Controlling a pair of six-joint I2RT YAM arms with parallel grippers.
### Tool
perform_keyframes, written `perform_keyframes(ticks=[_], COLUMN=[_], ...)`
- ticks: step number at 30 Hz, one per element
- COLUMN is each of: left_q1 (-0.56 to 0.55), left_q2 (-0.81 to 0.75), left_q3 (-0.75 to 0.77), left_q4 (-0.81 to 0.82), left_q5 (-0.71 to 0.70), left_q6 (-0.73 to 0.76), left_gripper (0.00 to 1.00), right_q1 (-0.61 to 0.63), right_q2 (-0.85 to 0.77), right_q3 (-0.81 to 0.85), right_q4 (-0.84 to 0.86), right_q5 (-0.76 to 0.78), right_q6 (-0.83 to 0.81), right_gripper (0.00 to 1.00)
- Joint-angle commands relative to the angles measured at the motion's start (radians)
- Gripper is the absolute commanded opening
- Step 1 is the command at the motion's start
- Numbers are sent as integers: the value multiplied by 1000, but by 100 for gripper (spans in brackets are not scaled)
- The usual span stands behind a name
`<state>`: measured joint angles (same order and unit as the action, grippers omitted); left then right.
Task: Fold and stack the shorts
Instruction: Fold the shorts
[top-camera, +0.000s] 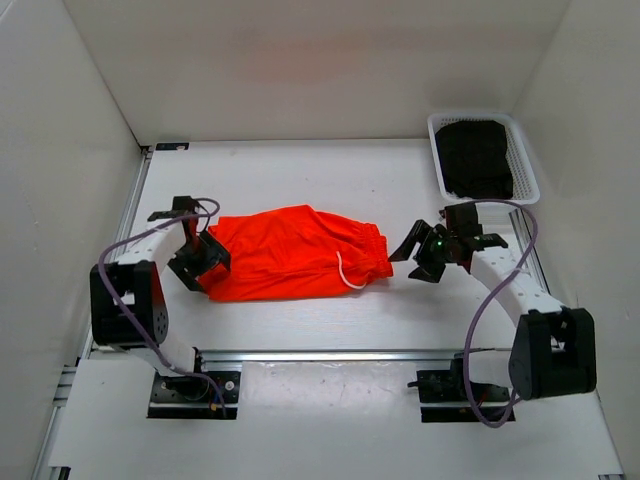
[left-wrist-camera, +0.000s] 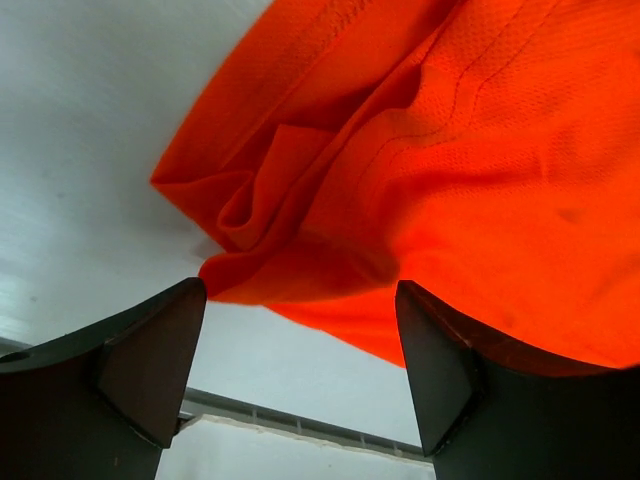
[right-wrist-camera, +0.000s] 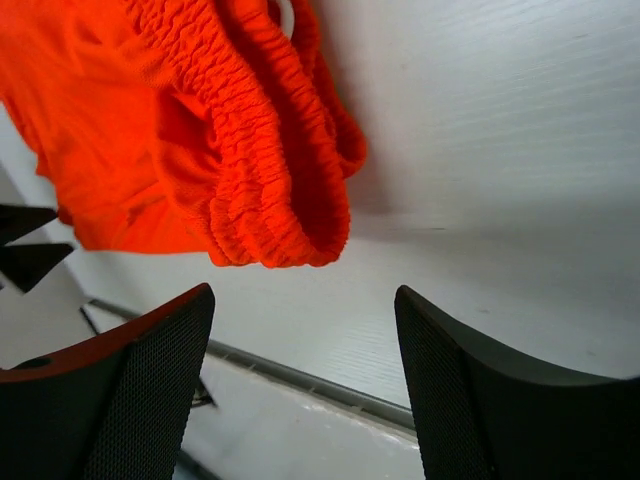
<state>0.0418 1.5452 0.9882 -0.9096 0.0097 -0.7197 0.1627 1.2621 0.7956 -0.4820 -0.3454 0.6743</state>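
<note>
Looking down at the bench (top-camera: 300, 180), we see the shorts (top-camera: 290, 255) lying folded in the middle of the frame. The waistband (top-camera: 375, 245) is toward the right, and the white drawstring (top-camera: 347, 275) loops at the lower right edge.

The left gripper (top-camera: 203, 262) sits at the left end of the shorts with its jaws spread. In the left wrist view its fingers (left-wrist-camera: 150, 370) stand apart at the bottom of the frame. The crumpled end of the shorts lies above them, with nothing pinched between.

The right gripper (top-camera: 420, 255) is just right of the waistband and apart from it, also spread. Its wrist view shows the gathered elastic at the upper left and bare bench above the gap.

A white basket (top-camera: 528, 175) in the upper right of the top view holds dark cloth (top-camera: 475, 158).
</note>
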Motion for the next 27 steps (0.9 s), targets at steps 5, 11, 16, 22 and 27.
perform_keyframes(ticks=[5,11,16,22,27], left_q1=[-39,-48,-48,-48,-48], left_q2=[121,136,116,67,68], left_q3=[38,72,81,134,190], left_q4=[67,67,58,-6,-25], left_q5=[7,7,7,-11,-2], left_q6=[-23,-23,-23,-4,28], left_gripper=[73,30,10,10,46], right_q1=[-3,17,28,46,64], right_q2=[94,196,264,185,163], right_q3=[-7,-1,20,66,154], right_q4=[164,191,201,109,51], right_q5=[-214,-218,-198,-78,-14], right_q6=[126,172,191,150,76], right_gripper=[79,69,33,0,0])
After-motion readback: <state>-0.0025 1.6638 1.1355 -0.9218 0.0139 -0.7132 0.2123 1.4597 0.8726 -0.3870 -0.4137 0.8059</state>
